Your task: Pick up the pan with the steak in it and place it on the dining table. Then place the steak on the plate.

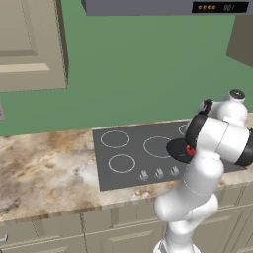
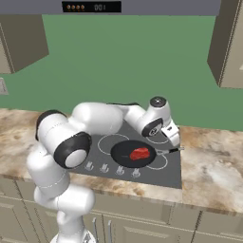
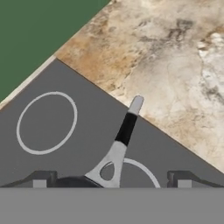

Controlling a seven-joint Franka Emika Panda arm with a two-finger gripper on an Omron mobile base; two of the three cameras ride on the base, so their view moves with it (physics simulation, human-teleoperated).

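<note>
The black pan (image 2: 133, 154) rests on the front right burner of the cooktop, and the red steak (image 2: 139, 153) lies in it. Its thin handle (image 2: 170, 151) points right, toward the stone counter. My gripper (image 2: 174, 139) hangs just above that handle, open and holding nothing. In the hand view the handle (image 3: 125, 133) runs up between my two fingertips (image 3: 42, 180), with the gripper (image 3: 111, 181) straddling its base. In the left base view my arm covers most of the pan (image 1: 178, 148) and the steak (image 1: 190, 150). The dining table and the plate are out of view.
The dark cooktop (image 1: 133, 153) has ringed burners and a row of knobs (image 1: 159, 173) along its front. Marbled counter (image 2: 211, 166) spreads on both sides. A green wall stands behind, with upper cabinets (image 1: 29, 44) and a hood (image 2: 92, 6) overhead.
</note>
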